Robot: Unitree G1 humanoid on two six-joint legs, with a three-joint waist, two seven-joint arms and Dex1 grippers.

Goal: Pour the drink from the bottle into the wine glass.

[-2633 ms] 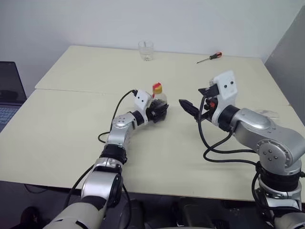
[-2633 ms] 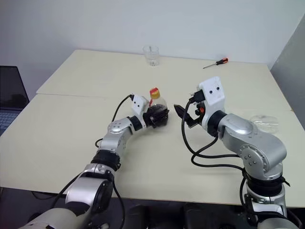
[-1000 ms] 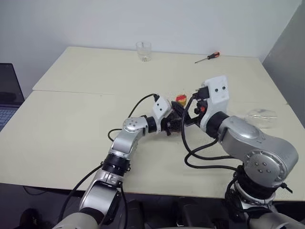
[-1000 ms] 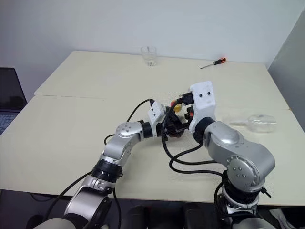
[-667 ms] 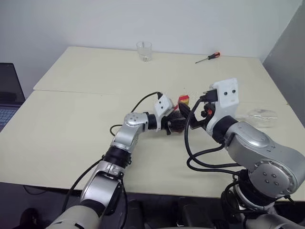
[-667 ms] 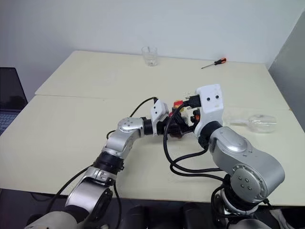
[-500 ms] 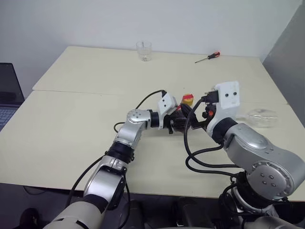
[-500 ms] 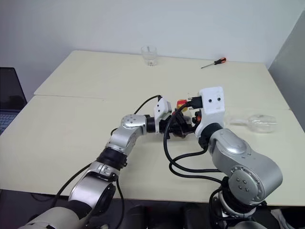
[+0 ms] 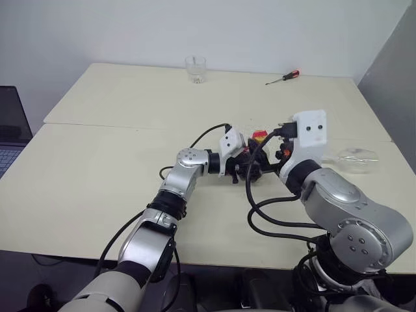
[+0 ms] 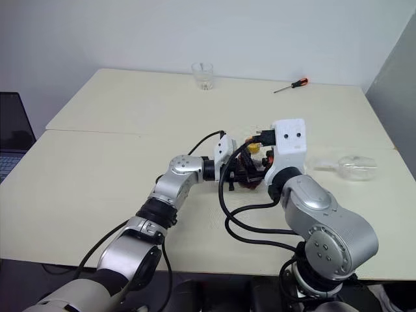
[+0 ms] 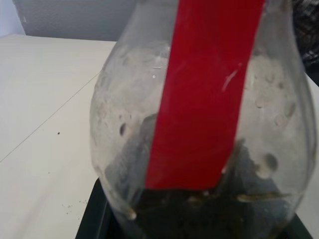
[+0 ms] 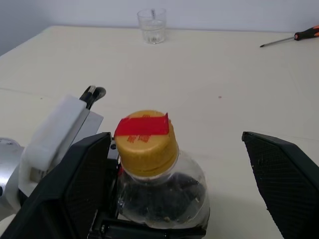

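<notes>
The left gripper (image 10: 242,174) is clamped on the round body of the bottle (image 12: 158,185), holding it upright over the middle of the near table (image 9: 78,188). In the left wrist view the clear body shows close up, with a red strip (image 11: 209,94) running down its side and the dark drink (image 11: 199,214) pooled low inside. The bottle's yellow cap (image 12: 147,144) is screwed on, and the red strip crosses its top.

The right gripper (image 12: 174,189) faces the bottle from the near side with its two black fingers (image 12: 286,184) spread wide, one on each side of the cap and neither touching it. Black cables loop from both wrists down onto the tabletop.

The table is pale cream and matte. A seam (image 9: 117,125) runs across it where the near table meets a second table (image 9: 130,91) of the same colour behind it. To the right of the grippers, near the right edge, the wine glass (image 10: 348,166) lies on its side, well apart from the bottle.

On the far table a short clear tumbler (image 9: 195,69) stands close to the back edge, and a screwdriver (image 9: 284,78) with a red and black handle lies farther right. A plain pale wall (image 9: 214,26) rises behind. A grey panel (image 9: 393,84) stands at the right, and part of a laptop (image 9: 10,130) shows at the left edge.
</notes>
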